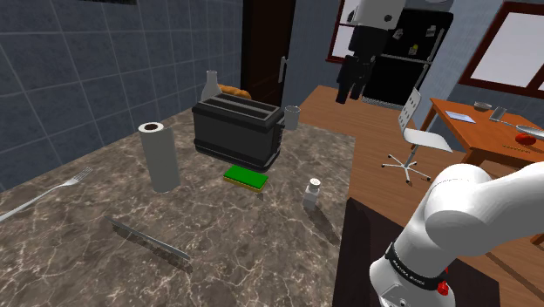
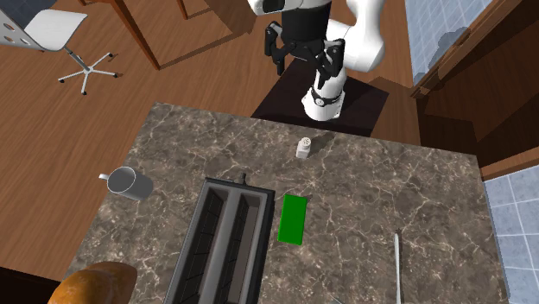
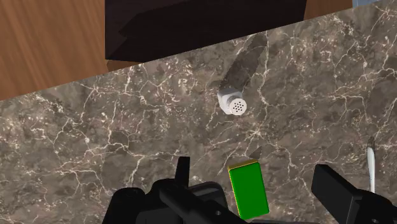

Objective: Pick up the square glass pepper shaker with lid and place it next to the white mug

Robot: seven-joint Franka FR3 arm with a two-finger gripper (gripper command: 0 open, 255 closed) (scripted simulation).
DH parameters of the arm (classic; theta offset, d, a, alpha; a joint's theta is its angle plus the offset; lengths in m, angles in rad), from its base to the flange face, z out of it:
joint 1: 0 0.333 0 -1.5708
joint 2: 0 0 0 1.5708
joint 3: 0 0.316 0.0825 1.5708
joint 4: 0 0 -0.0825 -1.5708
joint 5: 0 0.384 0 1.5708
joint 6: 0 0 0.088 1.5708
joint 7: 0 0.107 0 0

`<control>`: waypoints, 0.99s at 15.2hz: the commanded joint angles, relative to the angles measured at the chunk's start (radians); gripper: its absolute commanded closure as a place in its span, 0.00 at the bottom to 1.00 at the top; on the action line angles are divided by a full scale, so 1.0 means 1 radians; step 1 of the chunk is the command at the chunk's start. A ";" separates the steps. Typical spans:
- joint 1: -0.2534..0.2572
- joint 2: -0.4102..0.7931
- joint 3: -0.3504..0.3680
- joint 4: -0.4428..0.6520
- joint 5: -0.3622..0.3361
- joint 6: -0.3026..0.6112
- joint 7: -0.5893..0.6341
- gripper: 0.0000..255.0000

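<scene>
The gripper [image 2: 302, 60] hangs high up, its fingers apart and holding nothing. Below it, the pepper shaker [image 2: 303, 148] stands near the edge of the counter [image 2: 389, 199], well apart from the mug [image 2: 129, 182]. The gripper should go straight down and squeeze the shaker's flat sides gently.

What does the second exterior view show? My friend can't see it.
A small white shaker stands alone on a marble counter, the robot's open black gripper hanging well apart from it. A pale mug, black toaster and green sponge sit nearby.
</scene>
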 commanded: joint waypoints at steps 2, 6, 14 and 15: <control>0.003 0.006 0.010 -0.027 -0.001 0.024 0.003 0.00; 0.018 0.039 0.047 -0.128 -0.004 0.120 0.018 0.00; 0.048 0.166 0.119 -0.290 -0.012 0.329 0.053 0.00; 0.052 0.188 0.128 -0.306 -0.013 0.357 0.059 0.00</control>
